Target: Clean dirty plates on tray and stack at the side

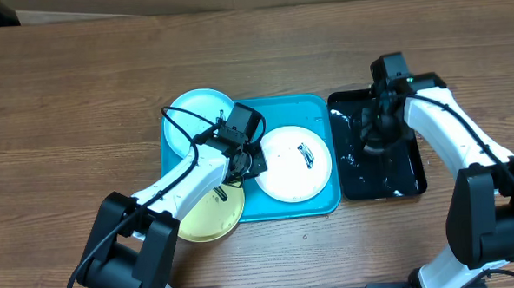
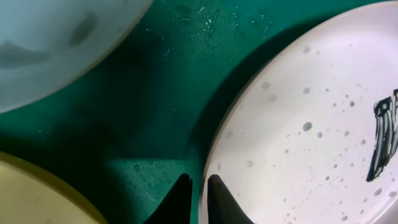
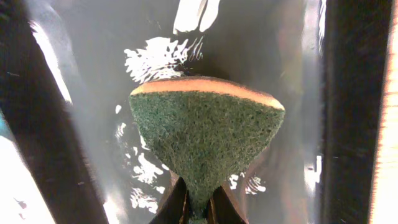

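The white plate point(image 1: 293, 162) lies on the turquoise tray point(image 1: 316, 111) and carries a dark scribble point(image 2: 385, 137) and water drops. My left gripper point(image 2: 199, 190) is shut on its left rim, one finger over the plate and one over the tray. The light blue plate point(image 1: 199, 120) overlaps the tray's top-left corner. At the tray's lower-left edge lies the yellow-green plate point(image 1: 210, 214), partly under my left arm. Over the black tray point(image 1: 406, 168), my right gripper point(image 3: 199, 202) is shut on a green sponge point(image 3: 205, 130), which is squeezed into a fan shape.
The black tray's wet floor point(image 3: 93, 62) glints with water, and its dark walls rise on both sides of the sponge. Wooden tabletop point(image 1: 81, 99) surrounds both trays. The black tray sits right beside the turquoise tray's right edge.
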Tool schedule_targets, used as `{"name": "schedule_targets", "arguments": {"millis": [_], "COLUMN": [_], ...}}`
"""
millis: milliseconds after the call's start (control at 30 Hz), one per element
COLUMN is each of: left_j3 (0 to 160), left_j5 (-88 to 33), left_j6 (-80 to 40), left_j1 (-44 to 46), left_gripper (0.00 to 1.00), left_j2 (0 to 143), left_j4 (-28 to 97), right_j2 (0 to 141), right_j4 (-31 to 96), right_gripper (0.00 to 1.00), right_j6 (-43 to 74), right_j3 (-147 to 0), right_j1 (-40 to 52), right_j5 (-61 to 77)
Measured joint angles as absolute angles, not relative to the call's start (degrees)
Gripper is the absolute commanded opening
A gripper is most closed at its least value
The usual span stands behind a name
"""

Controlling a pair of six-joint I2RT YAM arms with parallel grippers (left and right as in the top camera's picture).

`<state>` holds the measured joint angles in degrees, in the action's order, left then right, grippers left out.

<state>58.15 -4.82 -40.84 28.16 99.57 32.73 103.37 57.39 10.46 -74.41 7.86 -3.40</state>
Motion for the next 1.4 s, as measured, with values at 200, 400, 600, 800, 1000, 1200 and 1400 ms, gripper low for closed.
{"name": "schedule_targets", "arguments": {"millis": [200,400,600,800,1000,1200,1400], "left_j3": [58.11,57.67,57.34,57.30,57.30,57.30,57.30], "left_j5": [-4.80,-4.64,-4.64,-4.54,-3.60,-2.85,-2.57], "left_j6": [-40.84,-40.84,-40.84,-40.88,-42.00,-42.72,-43.16], "left_j1": [28.16,28.16,28.16,28.16,28.16,28.16,28.10], "left_gripper": [0.15,0.14,0.09,0.04,0.04,0.04,0.04], "left_j2": [99.57,99.57,99.57,99.57,99.57,99.57,99.57], "left_j4": [32.69,32.49,31.73,31.05,31.07,31.07,31.09], "right_j2": [103.37,103.37,103.37,103.37,103.37,103.37,103.46], "right_j4": [60.07,60.60,60.64,59.77,60.27,61.14,55.33], "right_gripper": [0.04,0.04,0.04,0.04,0.04,0.04,0.04], "right_j6": [10.46,10.48,10.46,10.41,9.58,9.43,9.43], "right_j3": [-75.72,-75.72,-75.72,-75.72,-75.72,-75.48,-69.91], "right_j1": [7.86,7.86,7.88,7.86,7.86,7.86,7.86], "right_j5": [-3.40,-3.40,-3.40,-3.38,-3.38,-2.37,-1.76]}}
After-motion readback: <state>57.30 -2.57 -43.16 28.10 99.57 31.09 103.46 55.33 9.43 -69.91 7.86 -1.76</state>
